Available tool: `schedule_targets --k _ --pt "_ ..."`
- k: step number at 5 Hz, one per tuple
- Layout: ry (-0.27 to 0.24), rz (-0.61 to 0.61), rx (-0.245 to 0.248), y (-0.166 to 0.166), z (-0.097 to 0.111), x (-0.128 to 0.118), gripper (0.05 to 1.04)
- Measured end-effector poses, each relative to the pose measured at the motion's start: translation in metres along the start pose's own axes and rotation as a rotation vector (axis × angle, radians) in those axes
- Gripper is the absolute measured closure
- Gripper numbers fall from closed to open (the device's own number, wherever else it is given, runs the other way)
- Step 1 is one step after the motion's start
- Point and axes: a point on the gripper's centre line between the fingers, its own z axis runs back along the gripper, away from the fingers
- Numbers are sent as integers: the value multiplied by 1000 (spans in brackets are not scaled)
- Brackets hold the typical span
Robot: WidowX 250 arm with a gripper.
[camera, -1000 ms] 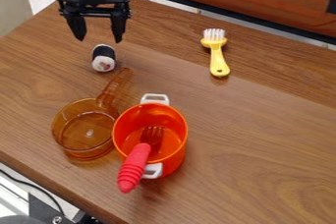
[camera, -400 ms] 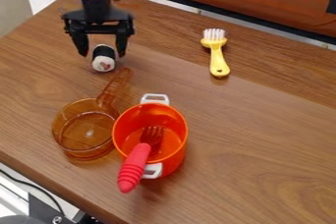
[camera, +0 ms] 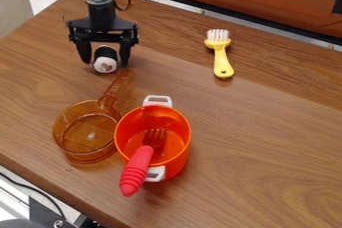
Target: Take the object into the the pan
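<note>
Sushi roll (camera: pixel 105 60) lies on the desk (camera: pixel 267 137), near the handle of the amber pan (camera: pixel 79 134). Our gripper (camera: pixel 105 63) has come down around it, jaws apart on either side; we judge it nearly ready to close and lift.

Black arm (camera: pixel 100 9) cut off at top edge

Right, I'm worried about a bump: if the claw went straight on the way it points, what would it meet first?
Probably the small black-and-white roll, seen between the open fingers of the claw; depth is unclear, so the fingertips might touch the table first.
</note>
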Motion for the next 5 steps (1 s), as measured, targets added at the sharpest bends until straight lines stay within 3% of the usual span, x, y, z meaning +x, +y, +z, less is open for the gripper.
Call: schedule_targets --k 1,2,3,4,5 --pt "10 -22 0 -2 -4 -3 102" --pt "5 -50 -7 -4 -6 -6 208" --pt "-33 -63 -12 -9 -7 -5 460" --pt "-47 -44 -28 -11 -4 -1 563" --pt "-144 -26 -50 -12 -1 7 566"
